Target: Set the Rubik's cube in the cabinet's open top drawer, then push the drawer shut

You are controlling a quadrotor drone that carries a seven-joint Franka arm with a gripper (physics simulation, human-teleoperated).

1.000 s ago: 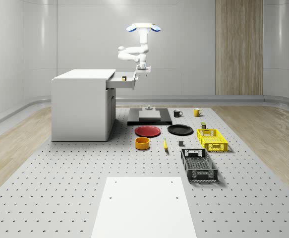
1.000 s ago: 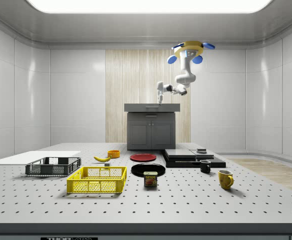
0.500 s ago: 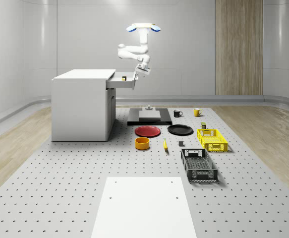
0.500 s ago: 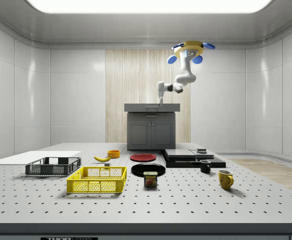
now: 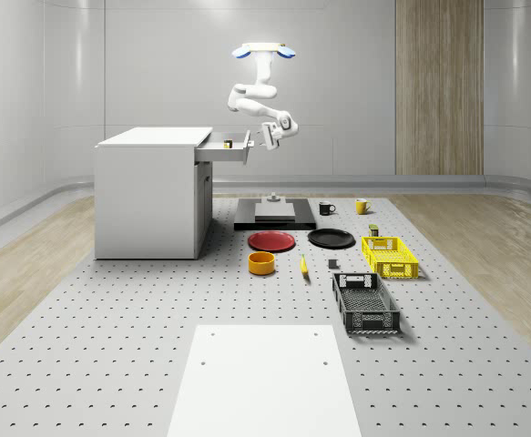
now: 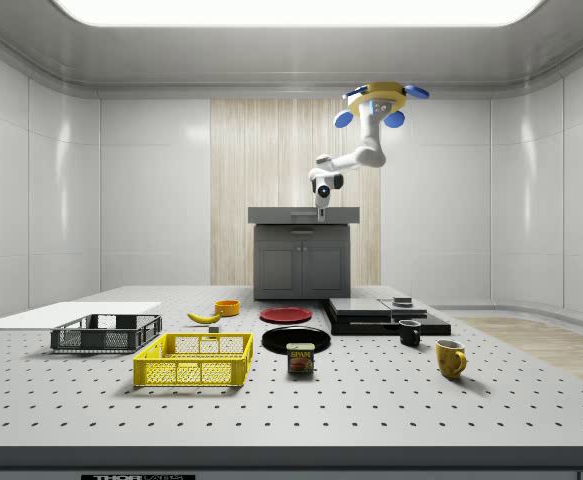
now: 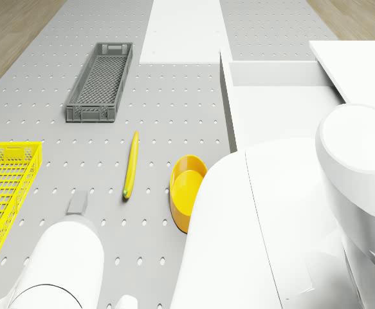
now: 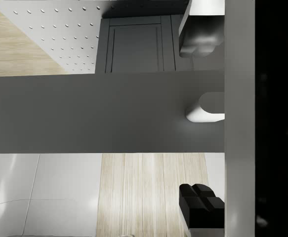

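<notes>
The Rubik's cube [image 5: 229, 143] lies as a small yellowish block inside the pulled-out top drawer [image 5: 226, 148] of the white cabinet [image 5: 149, 196]. The drone [image 5: 263, 50] hovers above and just beyond the drawer's front. Its arm bends down so the gripper [image 5: 264, 138] sits level with the drawer front, on its outer side. In the wrist view the gripper [image 8: 199, 118] is open and faces the grey drawer front [image 8: 84, 113] near the handle [image 8: 206, 109], with one finger [image 8: 199, 35] on each side. The side view has the gripper [image 6: 322, 209] at the cabinet top [image 6: 303, 214].
On the floor beside the cabinet lie a red plate [image 5: 271, 240], black plate [image 5: 331, 238], yellow bowl [image 5: 261, 263], banana [image 7: 130, 165], yellow basket [image 5: 389, 256], grey basket [image 5: 364, 303], two mugs and a dark platform [image 5: 274, 214]. A white board [image 5: 263, 378] lies nearer.
The arm has swung the gripper from above the drawer's front edge out to the whole-scene view's right and turned it toward the drawer front. The drone has held its place.
</notes>
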